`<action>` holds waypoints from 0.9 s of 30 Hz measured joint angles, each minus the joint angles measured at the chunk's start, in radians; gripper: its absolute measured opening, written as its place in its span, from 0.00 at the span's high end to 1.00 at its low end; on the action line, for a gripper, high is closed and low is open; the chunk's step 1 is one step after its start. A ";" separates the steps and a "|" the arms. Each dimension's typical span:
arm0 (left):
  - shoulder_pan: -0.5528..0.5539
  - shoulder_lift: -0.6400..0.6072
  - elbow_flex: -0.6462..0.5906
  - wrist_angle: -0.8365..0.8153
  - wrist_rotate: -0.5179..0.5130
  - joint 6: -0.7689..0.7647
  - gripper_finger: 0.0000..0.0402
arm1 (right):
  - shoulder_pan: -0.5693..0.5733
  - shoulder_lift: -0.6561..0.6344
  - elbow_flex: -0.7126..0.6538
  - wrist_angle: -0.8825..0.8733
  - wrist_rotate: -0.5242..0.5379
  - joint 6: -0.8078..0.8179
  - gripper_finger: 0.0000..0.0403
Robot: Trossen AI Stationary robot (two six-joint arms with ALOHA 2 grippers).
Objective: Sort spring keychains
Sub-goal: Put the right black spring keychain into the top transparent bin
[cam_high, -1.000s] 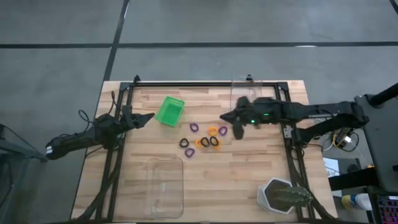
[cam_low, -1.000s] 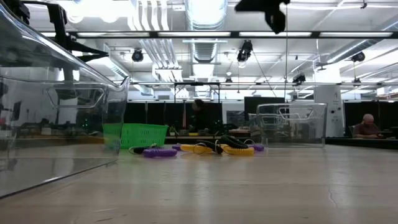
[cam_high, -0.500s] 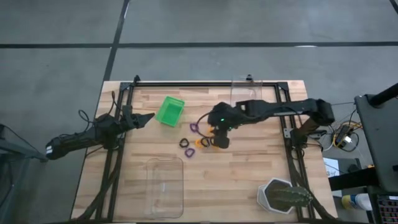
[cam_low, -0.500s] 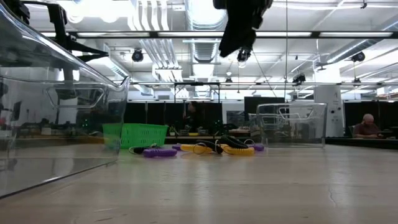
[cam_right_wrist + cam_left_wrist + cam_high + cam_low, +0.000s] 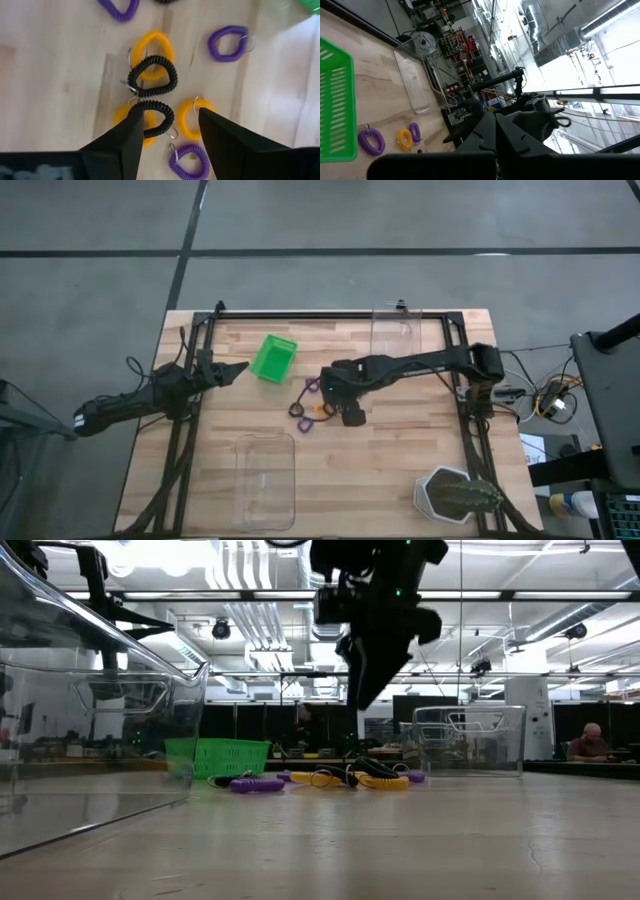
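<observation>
Right gripper (image 5: 167,132) hangs over keychain cluster at table centre, fingers apart, holding nothing. Left gripper (image 5: 238,367) waits at left edge by green bin (image 5: 272,357); its fingers are shut.

Spring keychains (image 5: 150,75): we judge light, springy, floppy coils; pinch across coil wall, overlaps may snag.

Wrist view count, we see: 3 orange, 3 black, 3 purple.

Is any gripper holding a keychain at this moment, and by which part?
Nothing is held. The right gripper hangs open above the spring keychains; the left gripper waits near the green bin.
</observation>
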 joint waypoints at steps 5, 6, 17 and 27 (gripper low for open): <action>0.000 0.000 0.000 0.000 0.001 0.000 1.00 | -0.001 0.051 -0.001 -0.010 0.004 -0.037 0.57; 0.000 0.000 0.000 0.000 0.001 0.000 1.00 | -0.001 0.057 -0.001 -0.010 0.004 -0.044 0.57; 0.000 0.000 0.000 0.001 0.001 -0.001 1.00 | -0.020 0.136 -0.007 -0.013 0.018 -0.062 0.58; 0.000 0.002 0.000 0.001 0.001 -0.001 1.00 | -0.044 0.150 -0.012 0.008 0.035 -0.059 0.59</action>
